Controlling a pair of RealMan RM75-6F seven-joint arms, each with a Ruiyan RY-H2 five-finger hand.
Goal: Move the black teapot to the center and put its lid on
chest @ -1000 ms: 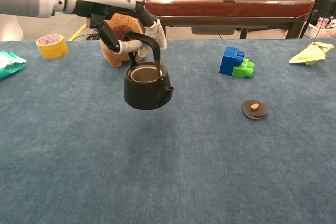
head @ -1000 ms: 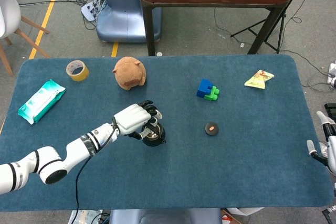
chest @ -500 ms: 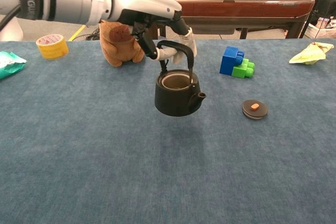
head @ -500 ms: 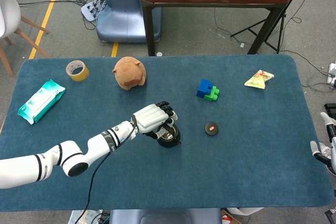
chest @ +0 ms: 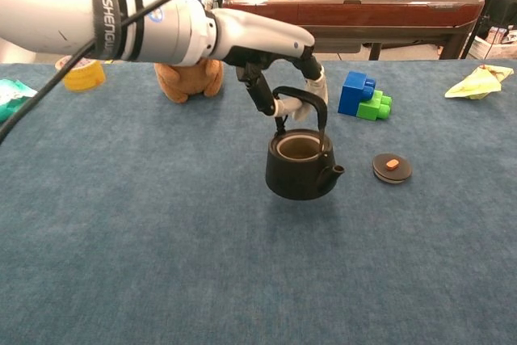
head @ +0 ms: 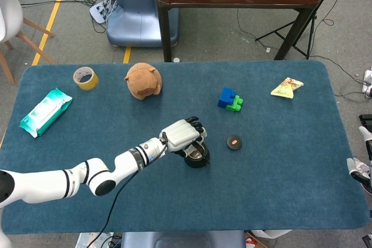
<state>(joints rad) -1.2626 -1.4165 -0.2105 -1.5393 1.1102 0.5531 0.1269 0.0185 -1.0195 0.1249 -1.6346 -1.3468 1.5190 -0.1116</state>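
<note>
My left hand (chest: 279,66) (head: 183,133) grips the arched handle of the black teapot (chest: 300,169) (head: 197,156). The open-topped pot hangs just above the blue cloth near the table's middle, its spout pointing right. To its right lies the lid (chest: 392,168) (head: 234,142), a flat black disc with an orange knob, about a pot's width away. At the far right edge of the head view my right hand (head: 360,166) is raised, only partly seen, away from both objects.
A blue and green block stack (chest: 363,96) stands behind the lid. A brown plush toy (chest: 189,80), a yellow tape roll (head: 85,78) and a teal wipes pack (head: 45,111) lie to the left. A yellow wrapper (chest: 478,82) sits at the far right. The table is covered in blue cloth (chest: 161,264).
My left arm has carried the teapot steadily to the right, from left of center to the middle, and lowered it nearer the cloth. The lid has not moved.
</note>
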